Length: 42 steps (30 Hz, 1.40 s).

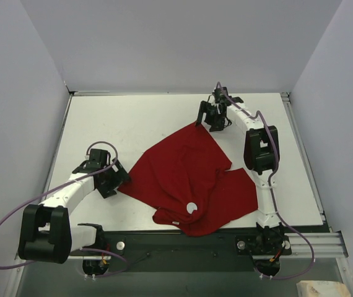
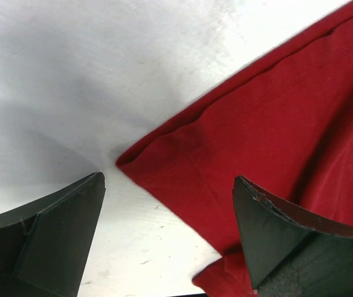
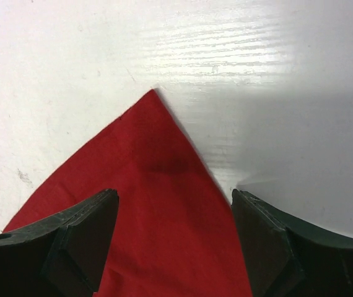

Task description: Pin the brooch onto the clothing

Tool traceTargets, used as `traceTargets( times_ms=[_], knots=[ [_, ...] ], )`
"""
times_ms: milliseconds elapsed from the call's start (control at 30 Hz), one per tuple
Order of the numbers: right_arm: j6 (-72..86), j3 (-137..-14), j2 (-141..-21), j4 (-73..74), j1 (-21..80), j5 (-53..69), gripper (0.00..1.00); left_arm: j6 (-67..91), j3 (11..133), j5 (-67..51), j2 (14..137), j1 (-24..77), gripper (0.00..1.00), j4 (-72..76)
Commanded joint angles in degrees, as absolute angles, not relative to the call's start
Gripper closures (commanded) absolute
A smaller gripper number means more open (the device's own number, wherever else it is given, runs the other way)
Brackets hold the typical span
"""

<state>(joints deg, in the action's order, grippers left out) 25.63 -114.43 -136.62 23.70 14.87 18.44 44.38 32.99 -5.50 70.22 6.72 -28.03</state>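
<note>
Both hands gape empty at the red shirt: left hand astride its left corner, right hand astride its far corner; flat cloth could slip the pinch.

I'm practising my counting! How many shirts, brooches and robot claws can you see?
Red shirt: 1
Round brooch: 1
Claws: 2 (left claw, right claw)
Total: 4
</note>
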Motion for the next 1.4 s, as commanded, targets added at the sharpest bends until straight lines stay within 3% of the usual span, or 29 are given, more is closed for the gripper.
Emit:
traceTargets(
  times_ms=[0,200,267,300,367,400,500,533,633,1000,1367],
  knots=[
    [27.6,-119.0,-139.3,27.8,15.0,21.1,0.25,46.4,32.5,-6.1,75.4,8.7,0.07,-23.6],
    [28.6,-119.9,-141.1,28.0,15.1,25.3,0.3,48.3,32.6,-4.8,79.6,11.3,0.22,-19.0],
    [28.7,-120.2,-141.7,28.0,15.3,26.0,0.39,48.3,32.8,-4.4,80.3,11.8,0.29,-17.6],
    [28.8,-120.7,-141.9,28.0,15.4,26.7,0.49,48.3,33.0,-4.2,81.0,12.0,0.37,-17.3],
    [29.0,-121.1,-142.6,28.0,15.6,27.4,0.61,48.0,33.8,-3.6,81.6,12.1,0.45,-17.1],
    [29.0,-121.4,-142.8,28.0,15.6,28.1,0.71,47.9,34.0,-3.4,81.9,12.1,0.61,-16.8],
    [28.8,-121.6,-143.3,27.9,15.4,28.7,0.85,47.2,35.0,-3.2,82.6,12.0,0.85,-16.2],
    [28.7,-121.6,-143.3,27.9,15.5,29.2,0.88,46.9,35.4,-3.3,82.9,12.0,1.0,-16.3],
    [28.0,-121.4,-142.7,27.8,15.3,29.6,1.0,45.9,37.1,-3.2,84.1,12.0,1.0,-16.3],
    [27.2,-117.1,-130.5,24.4,13.5,30.4,1.0,35.1,51.5,-6.4,85.2,11.6,1.0,-18.1],
    [24.8,-111.4,-105.2,21.9,11.2,26.8,1.0,30.1,82.6,-9.4,84.5,10.0,1.0,-23.0]
  ],
)
